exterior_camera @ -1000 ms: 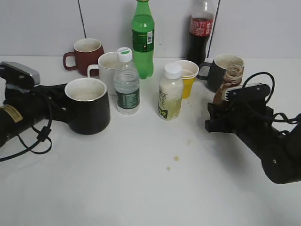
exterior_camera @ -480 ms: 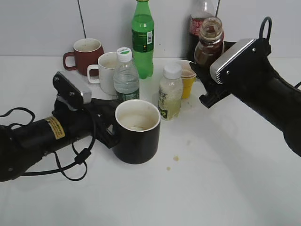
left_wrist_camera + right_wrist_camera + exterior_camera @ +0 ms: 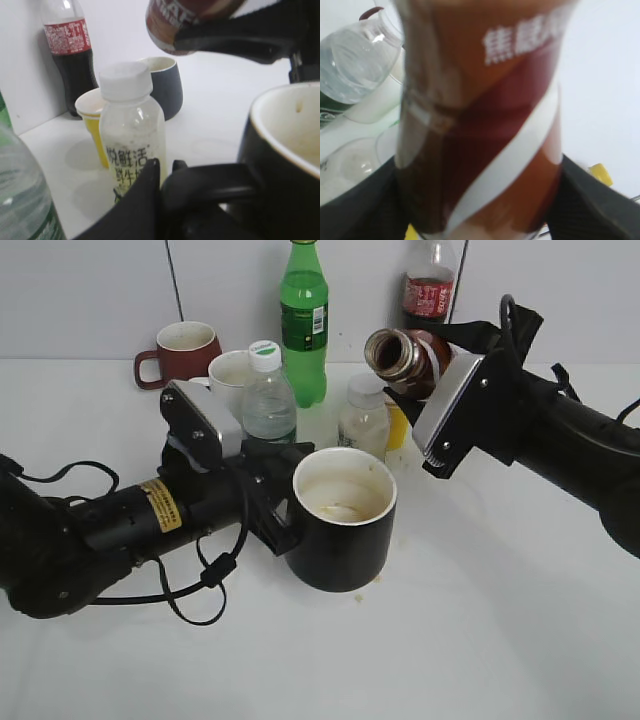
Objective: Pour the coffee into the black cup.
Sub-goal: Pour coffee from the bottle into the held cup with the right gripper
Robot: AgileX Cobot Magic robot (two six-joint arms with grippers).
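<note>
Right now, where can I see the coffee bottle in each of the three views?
Exterior view: the coffee bottle is at upper right, tipped with its open neck toward the left, above and right of the black cup.
Left wrist view: only its labelled body shows at the top edge, held between dark jaws.
Right wrist view: it fills the middle of the picture.
Shared landmark: the yellow cup, also in the exterior view.
</note>
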